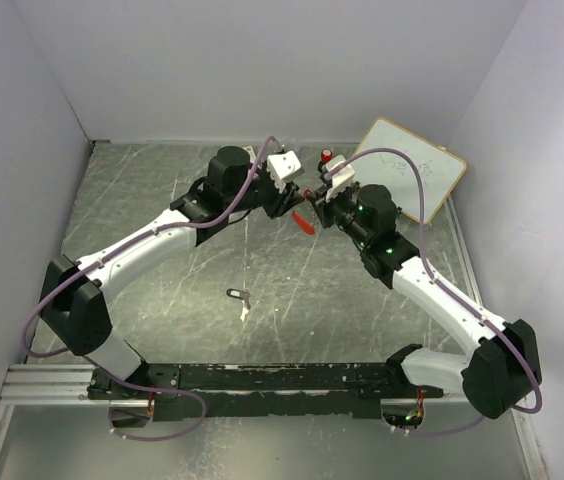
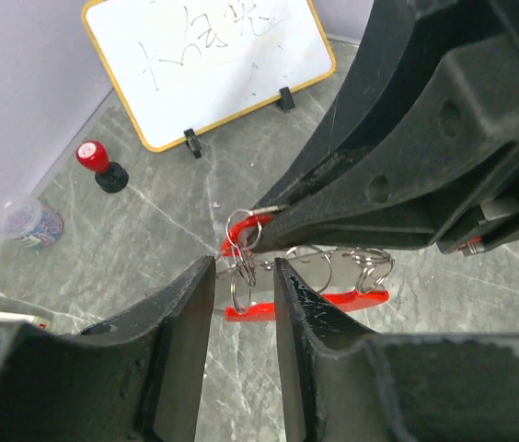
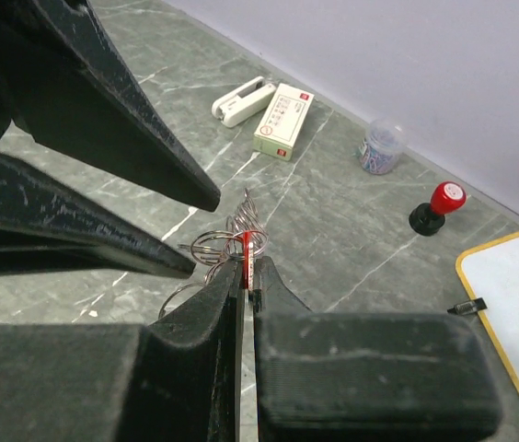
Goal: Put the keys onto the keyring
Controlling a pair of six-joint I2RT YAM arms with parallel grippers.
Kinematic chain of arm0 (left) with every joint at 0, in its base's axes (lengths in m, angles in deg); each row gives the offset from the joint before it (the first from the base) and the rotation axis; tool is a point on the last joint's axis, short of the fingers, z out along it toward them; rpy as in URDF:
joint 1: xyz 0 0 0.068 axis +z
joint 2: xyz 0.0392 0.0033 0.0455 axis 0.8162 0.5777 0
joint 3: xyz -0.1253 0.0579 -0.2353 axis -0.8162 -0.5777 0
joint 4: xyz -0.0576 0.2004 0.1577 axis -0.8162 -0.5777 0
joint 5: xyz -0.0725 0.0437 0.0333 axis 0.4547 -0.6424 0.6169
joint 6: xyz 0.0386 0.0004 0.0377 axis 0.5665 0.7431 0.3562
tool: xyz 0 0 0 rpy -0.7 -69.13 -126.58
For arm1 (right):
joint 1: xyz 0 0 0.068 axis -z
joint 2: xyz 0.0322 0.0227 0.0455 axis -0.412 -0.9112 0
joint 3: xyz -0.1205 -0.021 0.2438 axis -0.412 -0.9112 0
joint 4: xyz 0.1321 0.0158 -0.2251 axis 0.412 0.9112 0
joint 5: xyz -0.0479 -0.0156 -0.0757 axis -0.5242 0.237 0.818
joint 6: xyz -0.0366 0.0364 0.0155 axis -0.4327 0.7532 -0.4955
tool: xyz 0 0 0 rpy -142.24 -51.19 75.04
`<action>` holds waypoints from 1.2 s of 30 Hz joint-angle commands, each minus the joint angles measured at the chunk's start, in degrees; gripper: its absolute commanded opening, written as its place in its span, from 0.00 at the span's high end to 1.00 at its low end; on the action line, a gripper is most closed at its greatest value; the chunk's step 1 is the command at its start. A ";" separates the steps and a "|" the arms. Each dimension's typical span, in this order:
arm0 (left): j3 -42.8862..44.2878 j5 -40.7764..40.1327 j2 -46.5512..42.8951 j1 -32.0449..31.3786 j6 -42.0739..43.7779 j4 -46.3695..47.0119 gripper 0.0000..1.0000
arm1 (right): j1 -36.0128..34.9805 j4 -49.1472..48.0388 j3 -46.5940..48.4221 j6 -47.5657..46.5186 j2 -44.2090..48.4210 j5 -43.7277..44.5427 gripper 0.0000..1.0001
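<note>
Right end effector (image 3: 248,263) clamps the keyring (image 2: 363,298), left end effector (image 2: 242,265) half-open round its loops; I worry an off-centre pinch twists it free.

Stamp (image 1: 327,158) and whiteboard (image 1: 409,168) crowd the far right; bare tabletop (image 1: 142,195) surrounds the black key (image 1: 237,294).

Curved red plastic keyring (image 2: 333,302) glossy, its thin silver metal loops shiny; grey veined worktop (image 2: 149,239) smooth with a dull sheen; black left gripper (image 2: 244,272) matt, scuffed at edges.
</note>
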 commanded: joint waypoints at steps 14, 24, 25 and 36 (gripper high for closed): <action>4.30 2.18 2.33 -0.21 0.25 0.32 0.67 | 0.05 -0.46 1.71 -0.59 0.20 -0.54 1.00; 2.73 2.20 0.64 -0.20 0.01 -0.45 0.63 | 0.05 -0.86 1.68 -0.26 0.06 -0.52 1.00; 2.73 2.18 0.60 -0.18 0.00 -0.71 0.63 | 0.05 -1.02 1.57 -0.21 0.10 -0.37 1.00; 2.00 2.30 0.56 -0.19 0.13 -2.01 0.64 | 0.06 -1.15 1.46 -0.11 0.20 -0.06 1.00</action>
